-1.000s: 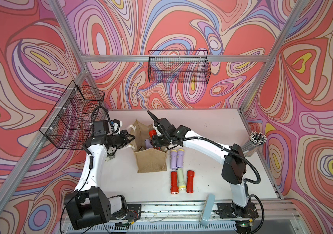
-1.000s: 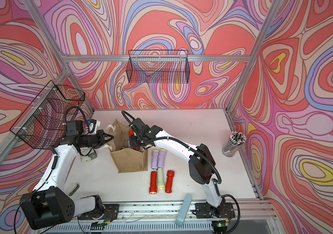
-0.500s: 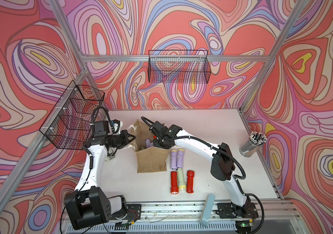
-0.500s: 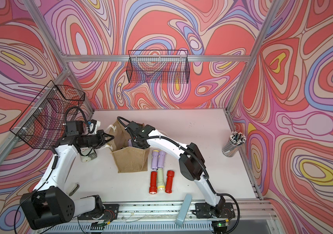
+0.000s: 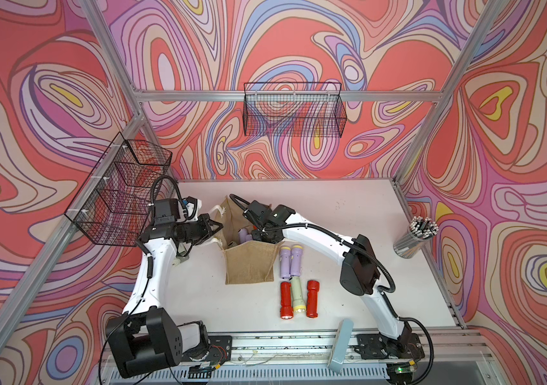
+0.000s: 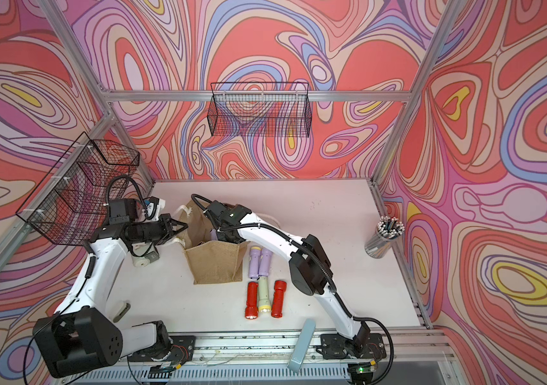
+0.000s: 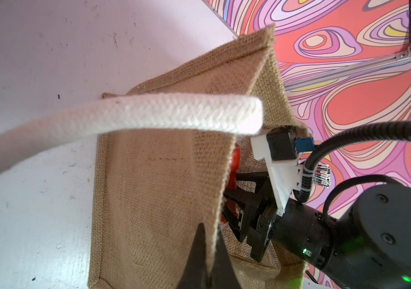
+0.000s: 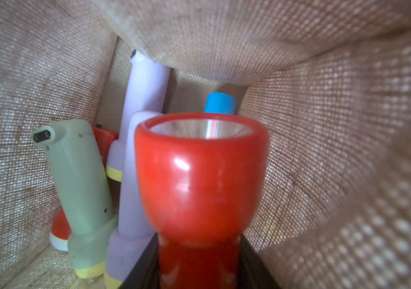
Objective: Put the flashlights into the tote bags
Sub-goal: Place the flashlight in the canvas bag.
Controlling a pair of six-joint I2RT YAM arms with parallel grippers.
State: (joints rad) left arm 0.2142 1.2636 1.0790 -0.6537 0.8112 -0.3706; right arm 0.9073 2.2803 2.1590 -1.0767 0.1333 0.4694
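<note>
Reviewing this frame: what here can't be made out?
- Right hand grip: right wrist view, the red flashlight covers the fingers, cut off at the edge.
- Flashlight count inside the tote bag: same view, a bag fold hides some; top views, the right arm covers the opening.

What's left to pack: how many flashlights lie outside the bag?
5. Two lilac flashlights beside the tote bag; nearer the rail, a pale green flashlight between two red flashlights. Arms may hide more.

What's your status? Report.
Left gripper shut on rim of tan burlap tote bag. Right gripper inside bag, red plastic flashlight between jaws, grip unclear. Five flashlights lie on white table. Nothing blocking.
</note>
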